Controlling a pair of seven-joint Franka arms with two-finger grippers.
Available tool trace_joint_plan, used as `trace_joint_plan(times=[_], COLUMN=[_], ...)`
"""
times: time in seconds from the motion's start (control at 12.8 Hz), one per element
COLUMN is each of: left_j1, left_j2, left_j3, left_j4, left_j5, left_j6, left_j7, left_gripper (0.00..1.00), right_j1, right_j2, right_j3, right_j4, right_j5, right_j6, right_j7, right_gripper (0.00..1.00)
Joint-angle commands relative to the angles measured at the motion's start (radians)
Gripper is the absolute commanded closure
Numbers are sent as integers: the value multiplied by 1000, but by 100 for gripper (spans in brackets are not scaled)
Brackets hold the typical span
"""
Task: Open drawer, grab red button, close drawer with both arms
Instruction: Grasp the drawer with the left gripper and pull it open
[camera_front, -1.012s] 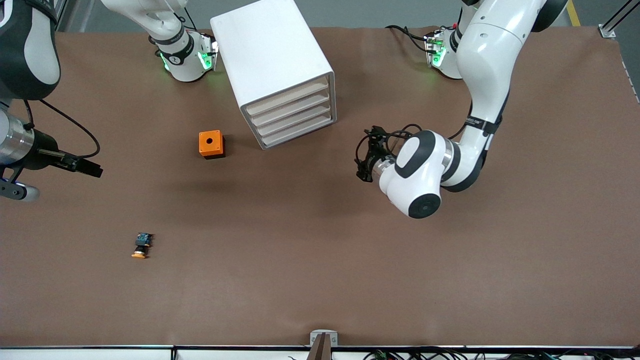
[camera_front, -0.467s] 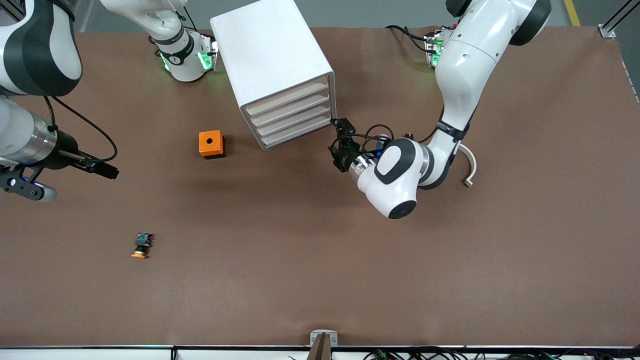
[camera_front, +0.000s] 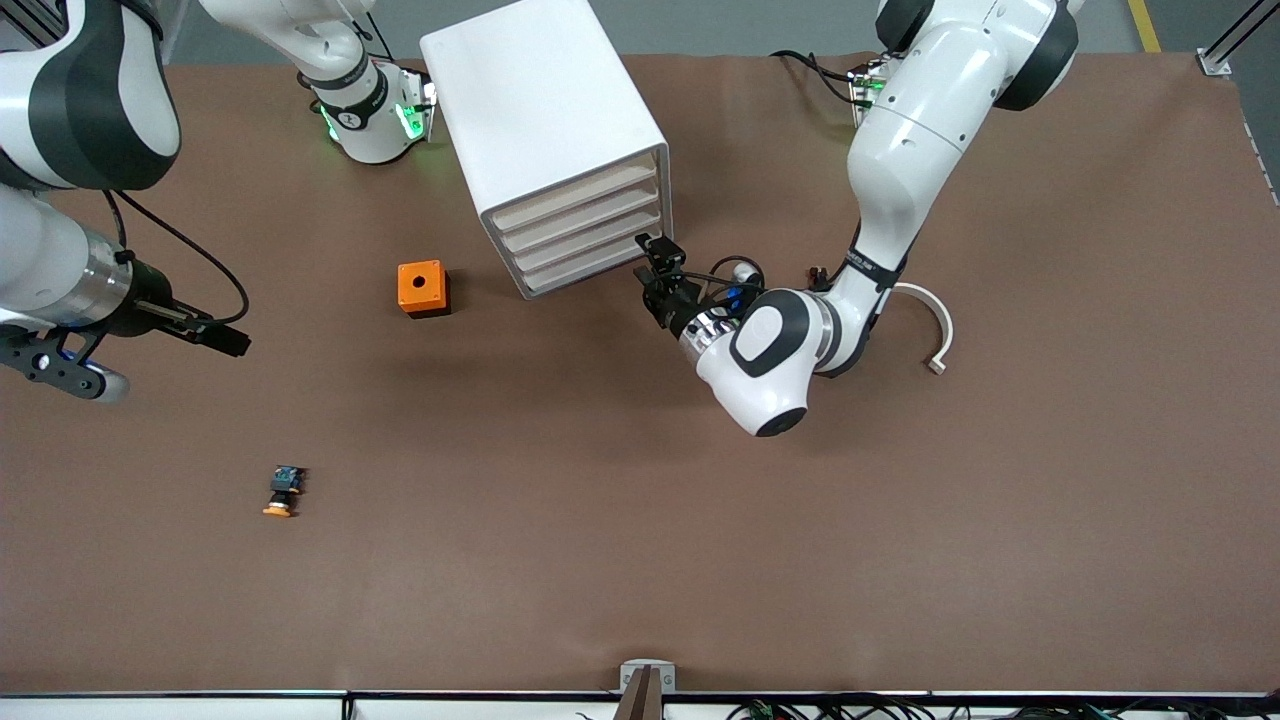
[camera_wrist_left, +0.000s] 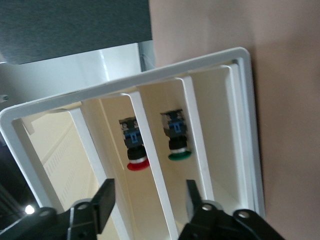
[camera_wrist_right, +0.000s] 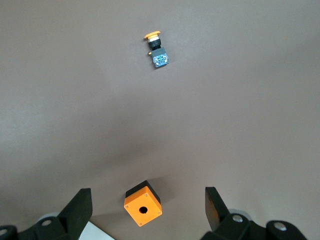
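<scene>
The white cabinet (camera_front: 545, 110) stands near the robots' bases with all four drawers pushed in; the top drawer (camera_front: 575, 198) is shut. In the left wrist view the red-capped button (camera_wrist_left: 135, 145) lies inside the cabinet (camera_wrist_left: 150, 80), in one of the upper trays; I cannot tell which. My left gripper (camera_front: 655, 262) is open and empty, right in front of the drawer fronts at the corner toward the left arm's end; its fingers (camera_wrist_left: 105, 200) straddle a drawer front, and the left gripper (camera_wrist_left: 148, 197) touches nothing. My right gripper (camera_front: 235, 345) is open and empty, high over the table.
An orange cube with a hole (camera_front: 423, 288) sits beside the cabinet and shows between the right gripper's fingers (camera_wrist_right: 142, 205). An orange-capped button (camera_front: 283, 492) lies nearer the front camera. A green-capped button (camera_wrist_left: 177, 142) lies one tray below the red one. A white curved piece (camera_front: 935, 330) lies by the left arm.
My left arm has swung toward the cabinet and brought its open gripper up to the drawer fronts. My right arm has shifted slightly toward the table's middle.
</scene>
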Motion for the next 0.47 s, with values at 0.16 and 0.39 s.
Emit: trace_joint_plan(times=[0.16, 0.39], left_j1=[-43, -67], left_j2=[42, 56], left_j3=[-1, -1], left_j4=[16, 8], left_j5=[-28, -28], left_j6=[-94, -149], left_j7=[-38, -93], left_gripper=[45, 49], right_j1=[19, 20], right_j2=[-32, -38], right_j3=[-4, -4], right_j4=[-39, -53], right_j5=[13, 13], right_j6=[-1, -1], right_j7=[54, 55], right_gripper=[0, 0])
